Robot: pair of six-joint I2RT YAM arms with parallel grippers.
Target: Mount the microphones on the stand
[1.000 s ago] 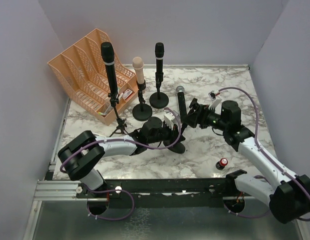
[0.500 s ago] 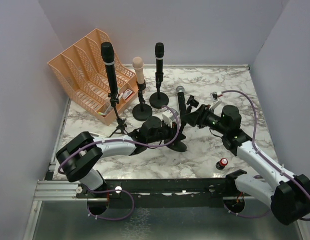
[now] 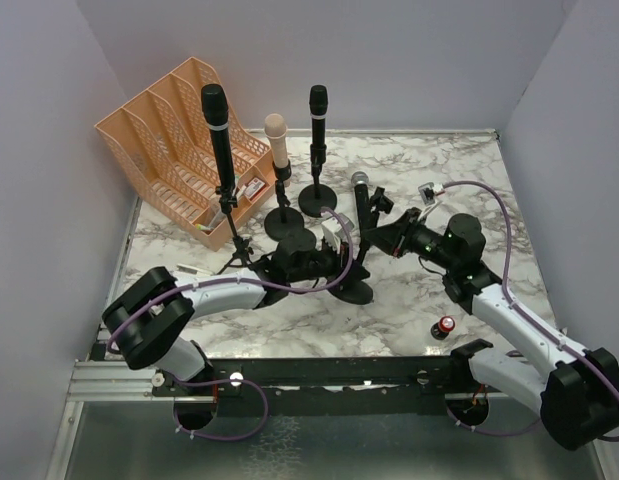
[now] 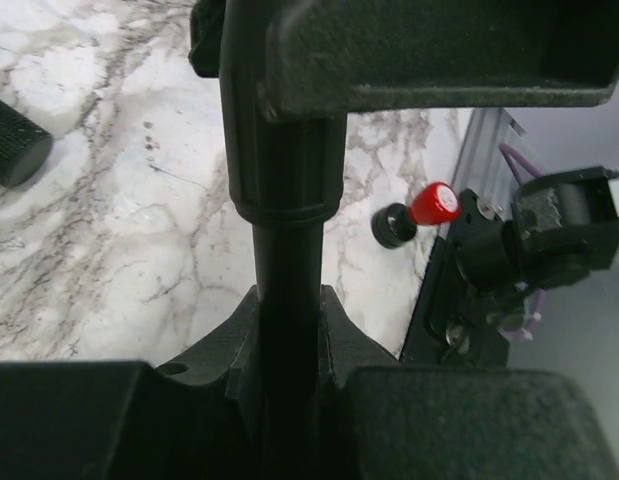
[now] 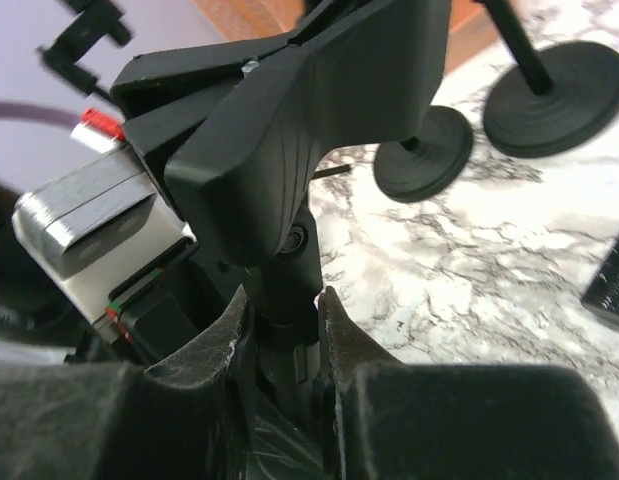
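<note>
Three microphones stand clipped upright at the back: a black one point(image 3: 216, 118) on a tripod, the peach-pink one point(image 3: 277, 138) and another black one point(image 3: 318, 112) on round bases. The silver-headed microphone point(image 3: 360, 184) lies on the marble behind the near stand point(image 3: 356, 291) between my grippers. My left gripper point(image 3: 338, 260) point(image 4: 287, 335) is shut on that stand's black pole point(image 4: 285, 230). My right gripper point(image 3: 376, 237) point(image 5: 285, 312) is shut on the neck just under the stand's big black clip point(image 5: 299, 130). The microphone is not in the clip.
A peach file organiser point(image 3: 179, 140) stands at the back left. A small red-topped battery point(image 3: 445, 327) point(image 4: 421, 210) lies on the marble near the right arm. Two round stand bases point(image 5: 425, 154) point(image 5: 565, 96) sit beyond the clip. Purple cables loop over both arms.
My right gripper has slid left to the stand and its jaws have shut on the clip's neck. The left gripper keeps its hold on the pole, shifted slightly.
</note>
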